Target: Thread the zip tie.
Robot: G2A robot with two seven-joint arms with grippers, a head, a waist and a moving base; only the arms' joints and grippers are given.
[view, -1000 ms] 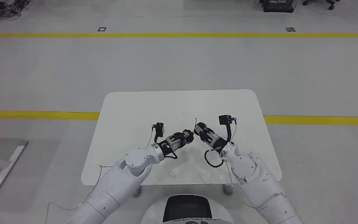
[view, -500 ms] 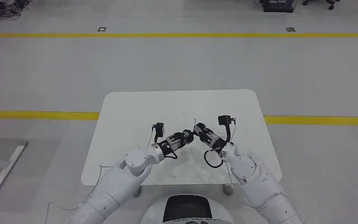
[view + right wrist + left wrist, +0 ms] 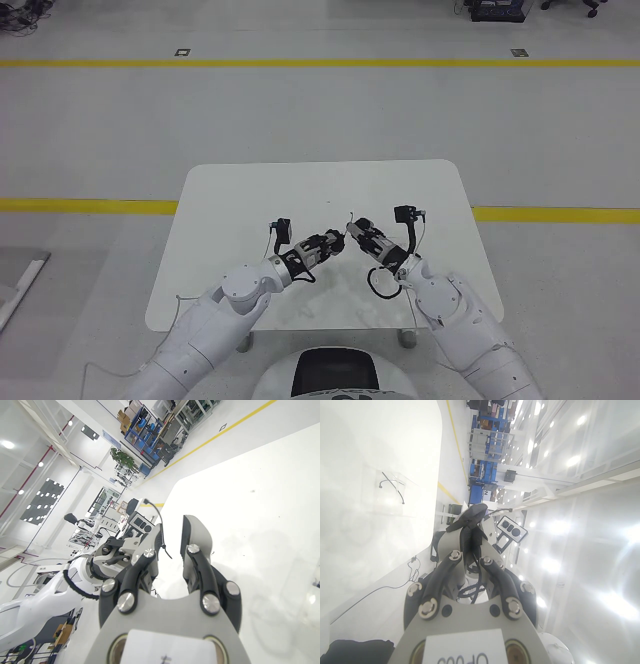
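Top view: you have both arms meeting over the near middle of the white bench [image 3: 400,185], left gripper [image 3: 328,241] and right gripper [image 3: 353,231] tip to tip, almost touching. The zip tie [image 3: 349,216] is a thin black strand in the air, sticking up toward the far side from where the two tips meet, off the bench.

Right wrist view: your right gripper [image 3: 172,527] has its fingers [image 3: 197,537] slightly parted, nothing held between them. The zip tie [image 3: 160,522] runs up along the inner side of one finger, with a small block at its upper end, a knot-like lump lower down and a short tail poking into the gap.

Left wrist view: your left gripper [image 3: 470,535] has its fingers pressed together, pinching the zip tie's lower part. The contact point itself is hidden. A clear wrapper [image 3: 370,482] lies flat on the bench, well apart from the grippers, with two black ties [image 3: 398,491] inside.
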